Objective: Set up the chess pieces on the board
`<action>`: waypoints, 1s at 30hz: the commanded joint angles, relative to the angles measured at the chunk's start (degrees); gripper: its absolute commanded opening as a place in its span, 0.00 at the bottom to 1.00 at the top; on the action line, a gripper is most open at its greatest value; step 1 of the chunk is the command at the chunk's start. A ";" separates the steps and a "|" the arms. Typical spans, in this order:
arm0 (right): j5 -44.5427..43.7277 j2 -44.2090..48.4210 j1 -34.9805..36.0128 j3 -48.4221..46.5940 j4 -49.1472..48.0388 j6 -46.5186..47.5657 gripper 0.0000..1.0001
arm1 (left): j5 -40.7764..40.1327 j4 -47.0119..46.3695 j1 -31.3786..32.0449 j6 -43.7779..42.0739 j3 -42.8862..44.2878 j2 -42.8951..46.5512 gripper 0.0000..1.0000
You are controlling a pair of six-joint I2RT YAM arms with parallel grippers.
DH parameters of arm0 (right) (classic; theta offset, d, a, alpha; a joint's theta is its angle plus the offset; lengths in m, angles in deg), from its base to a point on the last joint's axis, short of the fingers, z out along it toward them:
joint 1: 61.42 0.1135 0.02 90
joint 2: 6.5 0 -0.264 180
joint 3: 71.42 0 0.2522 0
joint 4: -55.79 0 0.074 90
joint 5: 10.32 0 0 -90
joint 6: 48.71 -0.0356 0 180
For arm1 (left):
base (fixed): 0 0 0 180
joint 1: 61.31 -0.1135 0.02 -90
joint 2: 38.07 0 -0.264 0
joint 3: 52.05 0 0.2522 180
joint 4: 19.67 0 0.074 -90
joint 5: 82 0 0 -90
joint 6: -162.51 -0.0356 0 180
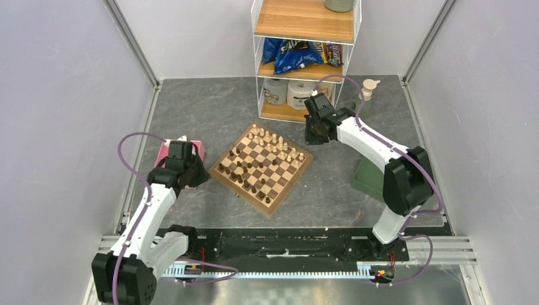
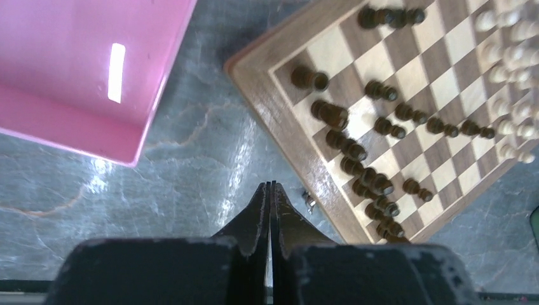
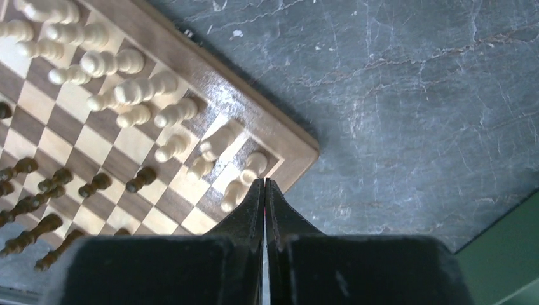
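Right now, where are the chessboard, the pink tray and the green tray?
chessboard (image 2: 254, 73): left wrist view, on its wooden border near the corner.
pink tray (image 2: 70, 51): left wrist view, on its bare floor.
green tray (image 1: 367, 178): top external view, on its visible surface.

**Open floor on both flanks, crowding on the board**

Bare grey table (image 2: 191, 165) is lying open between the pink tray (image 2: 76, 70) and the board (image 2: 291, 127), and again between the board and the green tray (image 1: 367, 179). The dark pieces (image 2: 356, 152) are crowding the board's near-left rows and the cream pieces (image 3: 121, 89) its far-right rows (only the middle squares are standing free). The wire shelf (image 1: 305, 63) is closing off the far side.
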 commanded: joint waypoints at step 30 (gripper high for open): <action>1.43 -19.74 -5.84 -8.81 -7.16 3.75 0.00 | -8.63 -14.62 15.23 23.15 -16.80 -1.75 0.02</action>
